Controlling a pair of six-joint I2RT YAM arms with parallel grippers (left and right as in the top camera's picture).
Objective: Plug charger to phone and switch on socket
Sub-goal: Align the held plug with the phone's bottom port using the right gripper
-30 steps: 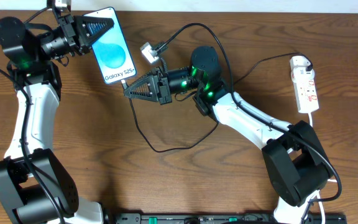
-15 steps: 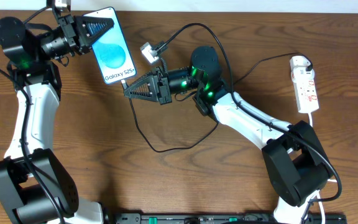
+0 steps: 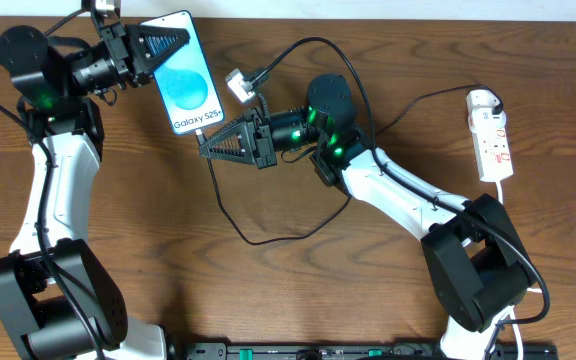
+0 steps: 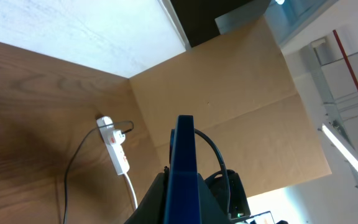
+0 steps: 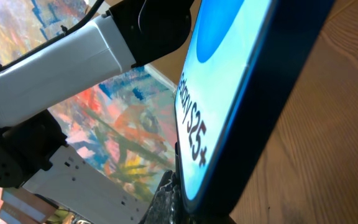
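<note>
The phone [image 3: 183, 72], blue screen up with "Galaxy S25+" on it, is held off the table by its top end in my left gripper [image 3: 173, 42], which is shut on it. In the left wrist view the phone [image 4: 185, 158] shows edge-on between the fingers [image 4: 160, 199]. My right gripper [image 3: 206, 142] is shut on the charger's small tip right at the phone's bottom edge. The phone's screen [image 5: 222, 87] fills part of the right wrist view. The black charger cable [image 3: 258, 236] loops over the table. The white socket [image 3: 493, 135] lies far right.
The right arm's small white wrist camera [image 3: 238, 83] with a black lead is just right of the phone. The black cable runs on to the socket's top end [image 3: 481, 99]. In the left wrist view the socket [image 4: 115, 149] lies far ahead on the table.
The left arm has shifted the phone slightly to the right, bringing its bottom edge closer to the right gripper's tip. The right arm has hardly moved.
</note>
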